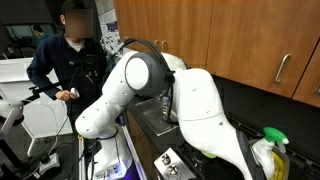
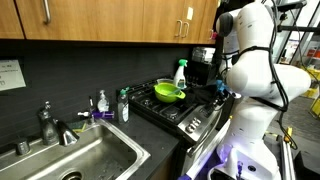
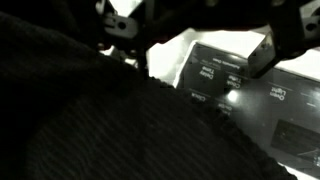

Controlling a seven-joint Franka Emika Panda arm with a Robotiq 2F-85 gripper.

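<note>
Jaws spread wide and holding nothing, the robot's black gripper [image 3: 195,48] hovers close over the grey-and-black stove control panel [image 3: 250,100], while a lime-green plastic bowl [image 2: 168,93] sits on the black cooktop [image 2: 150,106] nearby.

the bowl [image 2: 169,93] is lime green, the stove [image 2: 160,108] black, the arm [image 2: 255,75] white, the spray bottle [image 2: 180,74] seemingly green-topped.

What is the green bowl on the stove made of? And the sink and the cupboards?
The green bowl is probably plastic: bright even colour, soft shine. The sink looks like brushed steel: grey, with dull reflections. The cupboards look like wood or veneer: brown grain, smooth finish.
</note>
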